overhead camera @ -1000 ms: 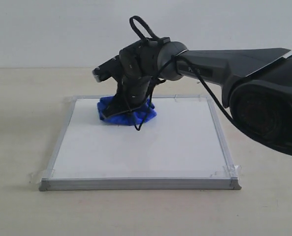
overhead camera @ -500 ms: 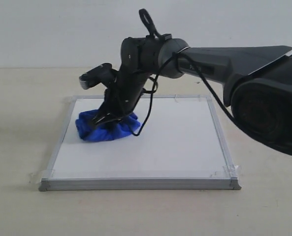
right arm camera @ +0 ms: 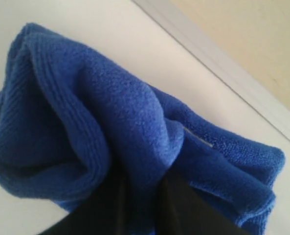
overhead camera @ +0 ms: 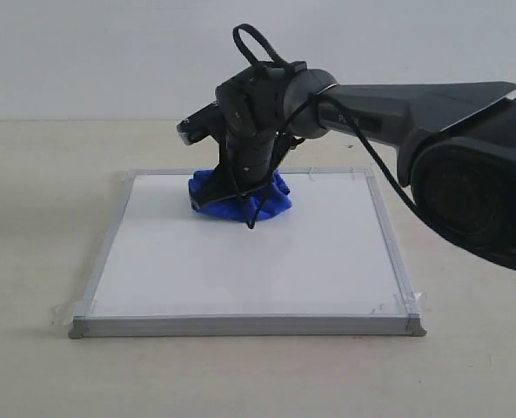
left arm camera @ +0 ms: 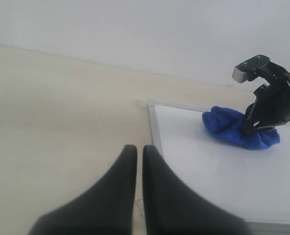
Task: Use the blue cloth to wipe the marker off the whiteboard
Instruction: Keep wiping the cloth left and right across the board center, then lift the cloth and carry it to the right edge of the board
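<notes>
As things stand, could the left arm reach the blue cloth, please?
Probably yes: only bare whiteboard lies between the left hand and the blue cloth, though the right hand grips it.

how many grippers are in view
2. The right gripper is clamped on the cloth near the board's far edge. The left gripper hangs over the table by the board's left edge, holding nothing.

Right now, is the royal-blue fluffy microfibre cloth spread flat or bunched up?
Bunched: the royal-blue fluffy microfibre cloth shows thick rounded folds, pinched in the right gripper.
</notes>
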`<state>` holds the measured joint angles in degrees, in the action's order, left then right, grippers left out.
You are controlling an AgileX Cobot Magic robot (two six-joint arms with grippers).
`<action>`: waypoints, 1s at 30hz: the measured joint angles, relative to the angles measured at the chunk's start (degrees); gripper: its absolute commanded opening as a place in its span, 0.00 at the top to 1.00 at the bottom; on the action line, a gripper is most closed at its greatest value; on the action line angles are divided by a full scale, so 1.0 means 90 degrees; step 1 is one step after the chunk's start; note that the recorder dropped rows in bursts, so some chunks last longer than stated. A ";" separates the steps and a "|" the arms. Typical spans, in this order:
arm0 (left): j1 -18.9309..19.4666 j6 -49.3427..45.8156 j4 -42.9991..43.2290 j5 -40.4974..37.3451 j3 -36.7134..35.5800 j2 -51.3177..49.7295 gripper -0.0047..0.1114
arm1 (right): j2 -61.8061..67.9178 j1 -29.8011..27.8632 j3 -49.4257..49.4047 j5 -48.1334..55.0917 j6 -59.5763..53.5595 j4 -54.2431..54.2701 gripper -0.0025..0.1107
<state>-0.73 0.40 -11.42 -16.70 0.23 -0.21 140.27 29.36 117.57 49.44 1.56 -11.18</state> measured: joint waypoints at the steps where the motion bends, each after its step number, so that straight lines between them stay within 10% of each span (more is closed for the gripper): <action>1: 0.0000 0.0000 0.0000 0.0000 0.0000 0.0000 0.92 | -0.0007 -0.0015 0.0000 0.0012 0.0014 0.0032 0.98; 11: 0.0000 0.0000 0.0000 0.0000 0.0000 0.0000 0.92 | 0.0009 0.0504 0.0000 -0.0285 -0.3133 0.3286 0.98; 30: 0.0000 0.0000 0.0000 0.0000 0.0000 0.0000 0.92 | -0.1398 -0.0944 -0.0060 0.1901 -0.3219 0.1701 0.98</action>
<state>-0.73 0.40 -11.42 -16.70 0.23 -0.21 127.69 20.86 117.02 66.55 -27.40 4.13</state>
